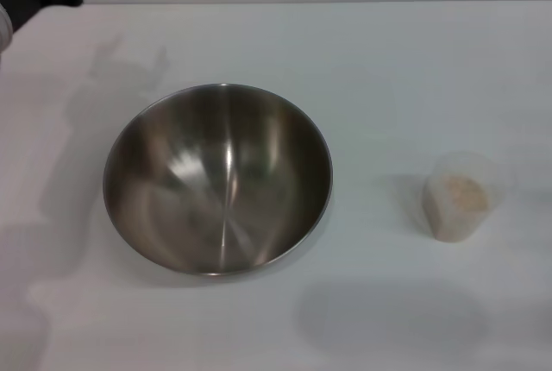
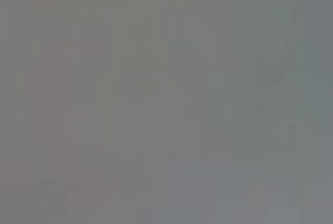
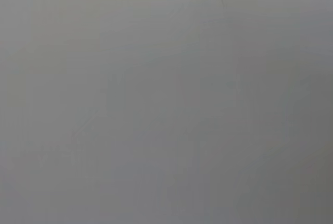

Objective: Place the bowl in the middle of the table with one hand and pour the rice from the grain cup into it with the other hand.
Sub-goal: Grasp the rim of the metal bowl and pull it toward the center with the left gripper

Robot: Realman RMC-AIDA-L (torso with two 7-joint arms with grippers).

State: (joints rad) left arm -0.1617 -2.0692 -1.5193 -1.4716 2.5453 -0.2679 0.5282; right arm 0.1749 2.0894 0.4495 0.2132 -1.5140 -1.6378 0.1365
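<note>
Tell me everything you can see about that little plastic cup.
The grain cup is small, see-through plastic with a slightly flared rim. It stands upright on the white table, well apart from the steel bowl, on the robot's right. Beige rice fills part of it. Nothing but the table touches it.

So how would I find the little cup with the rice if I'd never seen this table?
Start at the white table and find the big shiny metal bowl sitting left of the middle. Look to the bowl's right, across a bare gap, and there stands the cup alone and upright. It is see-through plastic, far smaller than the bowl, with pale beige rice inside.
</note>
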